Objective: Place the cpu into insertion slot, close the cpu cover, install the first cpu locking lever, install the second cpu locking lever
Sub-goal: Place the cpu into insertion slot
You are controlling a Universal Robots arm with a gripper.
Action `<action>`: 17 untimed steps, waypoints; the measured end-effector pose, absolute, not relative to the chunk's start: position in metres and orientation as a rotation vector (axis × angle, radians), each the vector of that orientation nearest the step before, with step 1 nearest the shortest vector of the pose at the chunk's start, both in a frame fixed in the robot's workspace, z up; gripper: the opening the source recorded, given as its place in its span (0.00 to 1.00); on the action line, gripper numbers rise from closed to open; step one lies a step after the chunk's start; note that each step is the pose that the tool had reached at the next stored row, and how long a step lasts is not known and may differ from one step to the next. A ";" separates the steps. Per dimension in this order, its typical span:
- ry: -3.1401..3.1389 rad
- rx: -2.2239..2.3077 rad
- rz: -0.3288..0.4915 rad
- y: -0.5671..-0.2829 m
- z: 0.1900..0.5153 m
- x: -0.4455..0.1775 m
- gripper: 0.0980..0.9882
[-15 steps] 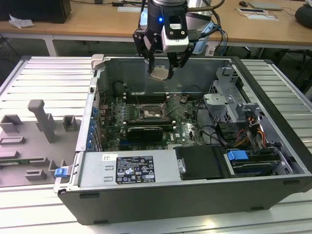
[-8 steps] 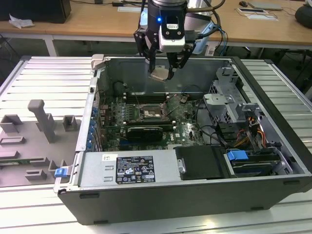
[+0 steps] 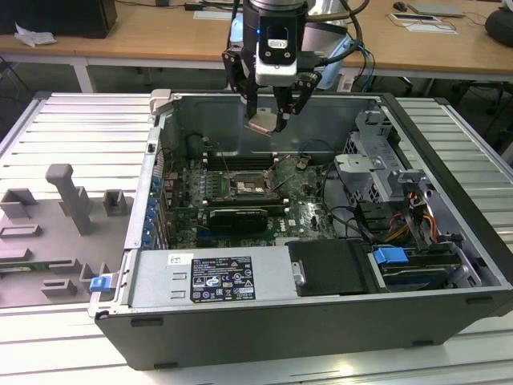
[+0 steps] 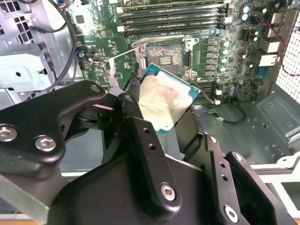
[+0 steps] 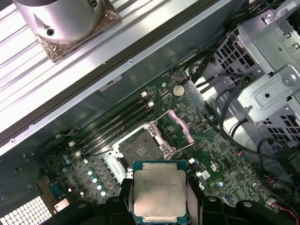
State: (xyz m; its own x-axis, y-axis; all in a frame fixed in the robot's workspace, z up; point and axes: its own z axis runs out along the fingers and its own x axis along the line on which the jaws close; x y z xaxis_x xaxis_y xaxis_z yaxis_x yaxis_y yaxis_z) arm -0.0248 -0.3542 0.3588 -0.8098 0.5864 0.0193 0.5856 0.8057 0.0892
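The jaws of the gripper [image 3: 268,119] are clamped on the chip [image 5: 159,192], which they hold flat, well above the open computer case [image 3: 321,321]. The socket [image 5: 139,149] lies below it, near the middle of the motherboard [image 3: 304,212]. It is bare, with its cover [image 5: 181,125] swung up.

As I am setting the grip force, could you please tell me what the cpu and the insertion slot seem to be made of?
cpu: dull silvery-beige metal lid with a faint sheen, on a green-edged base, probably board laminate.
insertion slot: matte black body, likely plastic, ringed by a bright silvery frame that glints like metal.
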 end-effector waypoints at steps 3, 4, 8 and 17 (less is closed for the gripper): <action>2.951 1.034 0.142 -0.354 0.358 -0.025 0.50; 2.937 1.071 0.141 -0.354 0.358 -0.025 0.50; 2.875 1.215 0.140 -0.354 0.357 -0.025 0.50; 2.814 1.342 0.139 -0.354 0.355 -0.026 0.50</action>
State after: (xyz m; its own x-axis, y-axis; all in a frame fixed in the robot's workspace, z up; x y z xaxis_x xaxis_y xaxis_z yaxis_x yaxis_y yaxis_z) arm -0.0255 -0.3542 0.3546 -0.6302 0.7762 0.0193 0.7743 0.6265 0.0891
